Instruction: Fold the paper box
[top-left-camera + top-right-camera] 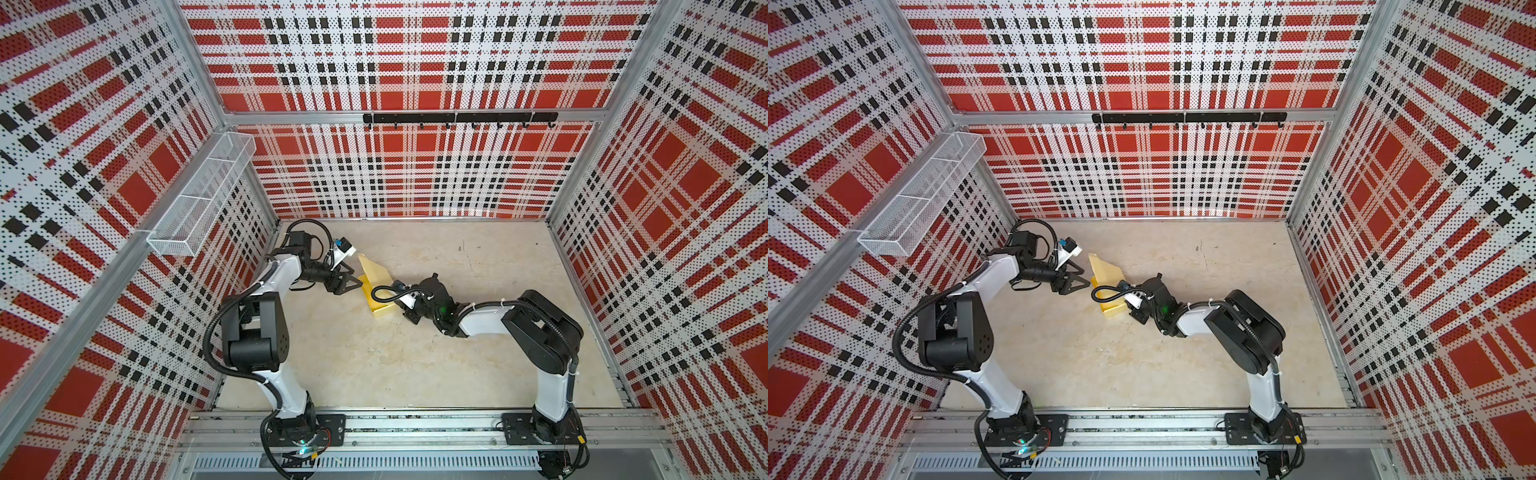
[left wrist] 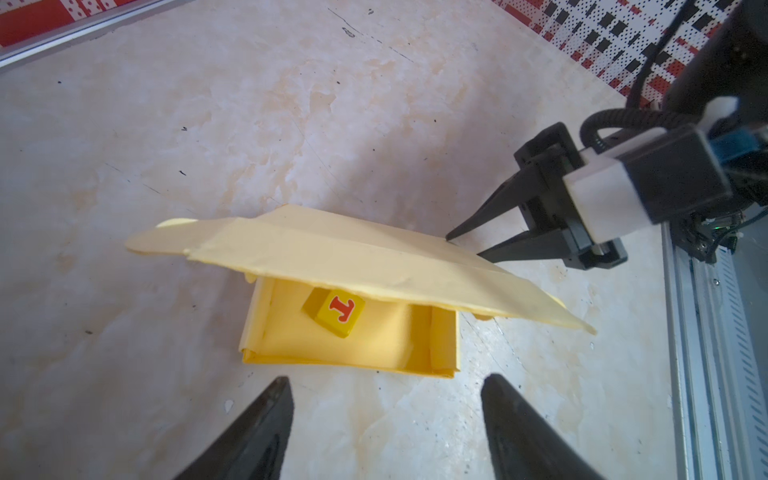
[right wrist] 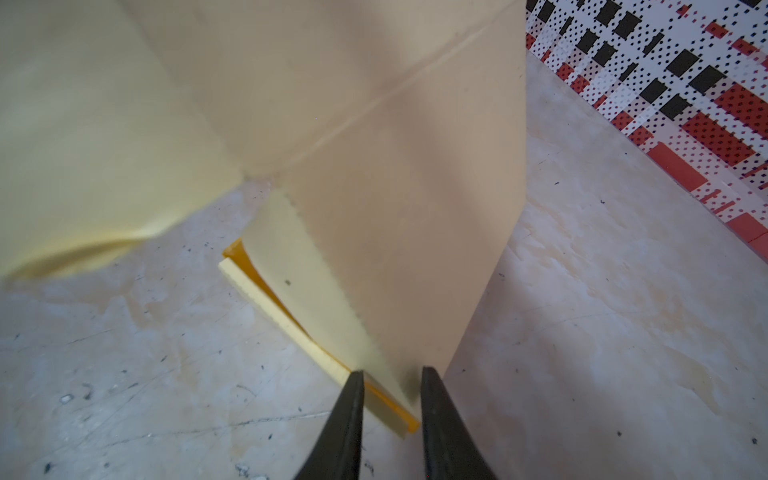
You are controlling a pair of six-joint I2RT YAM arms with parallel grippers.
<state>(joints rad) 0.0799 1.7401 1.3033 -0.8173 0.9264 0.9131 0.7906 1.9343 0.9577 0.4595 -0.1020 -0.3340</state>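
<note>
The paper box (image 2: pixel 332 257) rests on the pale, scuffed, marbled tabletop (image 2: pixel 291 104), lid raised.

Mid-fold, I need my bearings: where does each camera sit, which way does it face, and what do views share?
Top views: overhead at the front, looking down toward the back wall; left arm, right arm whole, paper box between them.
Left wrist: on the left arm, looking past the open left gripper into the box, cube inside; right gripper beyond.
Right wrist: behind the right gripper, facing the raised lid.
Shared: all views show the box.
</note>
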